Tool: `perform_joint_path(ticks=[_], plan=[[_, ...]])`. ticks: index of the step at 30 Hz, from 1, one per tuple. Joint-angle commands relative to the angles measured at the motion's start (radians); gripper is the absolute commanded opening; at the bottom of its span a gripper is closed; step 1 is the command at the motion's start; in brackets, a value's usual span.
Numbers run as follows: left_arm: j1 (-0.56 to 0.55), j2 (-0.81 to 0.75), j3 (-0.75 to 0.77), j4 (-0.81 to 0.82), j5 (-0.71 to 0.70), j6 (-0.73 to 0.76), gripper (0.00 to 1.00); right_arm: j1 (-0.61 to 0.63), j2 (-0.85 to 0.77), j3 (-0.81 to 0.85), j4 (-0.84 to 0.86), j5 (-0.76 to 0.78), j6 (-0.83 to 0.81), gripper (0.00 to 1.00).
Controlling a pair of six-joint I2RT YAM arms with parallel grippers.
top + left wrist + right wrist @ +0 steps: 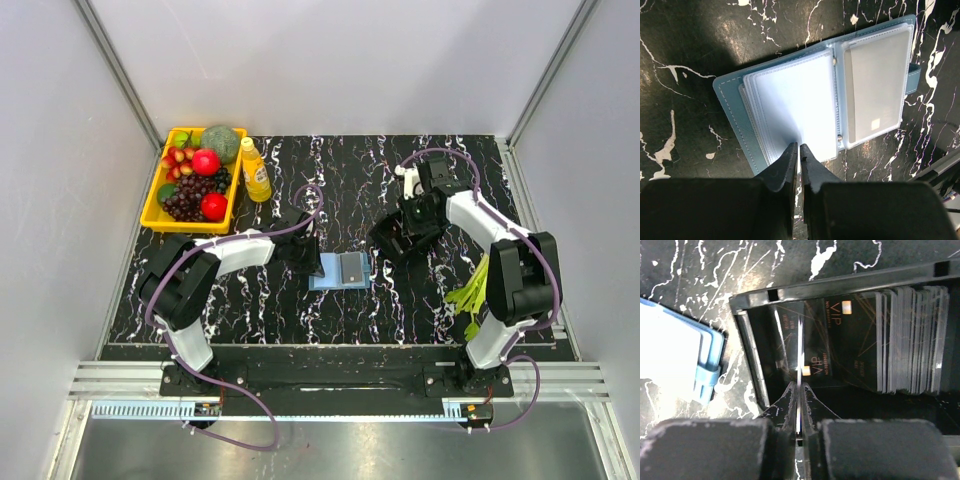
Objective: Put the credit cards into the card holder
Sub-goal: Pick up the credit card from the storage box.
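Black white-veined marble tabletop. Blue folding card holder open at frame centre, one grey card sleeved. Left gripper closed, tips on its clear sleeve. Right gripper pinches dark card inside black box.

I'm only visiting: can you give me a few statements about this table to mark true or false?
The card holder lies open. True.
The left gripper hangs wide open. False: it is shut on a clear sleeve of the holder.
A pale card sits in another sleeve. True.
The right gripper pinches a fruit. False: it pinches a dark card in the black box.
The bottle lies in the yellow tray. False: it is outside the tray, beside it.
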Motion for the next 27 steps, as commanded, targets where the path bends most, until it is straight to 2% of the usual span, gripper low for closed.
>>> perform_joint_path(ticks=[1, 6, 7, 10, 11, 13, 16, 19, 20, 21, 22, 27], plan=[[0.003, -0.012, 0.007, 0.025, 0.023, 0.01, 0.1, 0.004, 0.017, 0.04, 0.044, 0.121, -0.001, 0.13], [0.003, -0.015, 0.006, 0.025, 0.018, 0.006, 0.1, 0.004, 0.088, 0.106, 0.06, 0.216, -0.024, 0.2], [0.005, -0.012, 0.007, 0.025, 0.018, 0.006, 0.1, 0.004, 0.096, 0.121, 0.06, 0.272, -0.018, 0.27], [0.003, -0.014, 0.007, 0.023, 0.016, 0.006, 0.1, 0.004, 0.086, 0.129, 0.075, 0.365, -0.028, 0.28], [0.003, -0.012, 0.009, 0.023, 0.017, 0.007, 0.1, 0.004, 0.077, 0.126, 0.08, 0.376, -0.03, 0.35], [0.003, -0.007, 0.012, 0.025, 0.015, 0.006, 0.1, 0.002, 0.063, 0.12, 0.084, 0.38, -0.044, 0.39], [0.003, 0.006, 0.021, 0.024, 0.026, 0.01, 0.1, 0.007, 0.056, 0.106, 0.091, 0.331, -0.056, 0.54], [0.003, 0.014, 0.029, 0.025, 0.029, 0.012, 0.1, 0.019, 0.079, 0.108, 0.092, 0.318, -0.051, 0.56], [0.003, 0.014, 0.029, 0.025, 0.027, 0.012, 0.1, 0.024, 0.086, 0.105, 0.1, 0.328, -0.047, 0.66], [0.003, 0.014, 0.029, 0.023, 0.027, 0.012, 0.1, 0.028, 0.094, 0.105, 0.1, 0.339, -0.047, 0.68], [0.003, 0.013, 0.026, 0.023, 0.027, 0.013, 0.1, 0.033, 0.102, 0.099, 0.113, 0.35, -0.047, 0.94], [0.005, 0.02, 0.032, 0.017, 0.027, 0.016, 0.1, 0.063, 0.16, 0.094, 0.158, 0.451, -0.056, 0.96]])
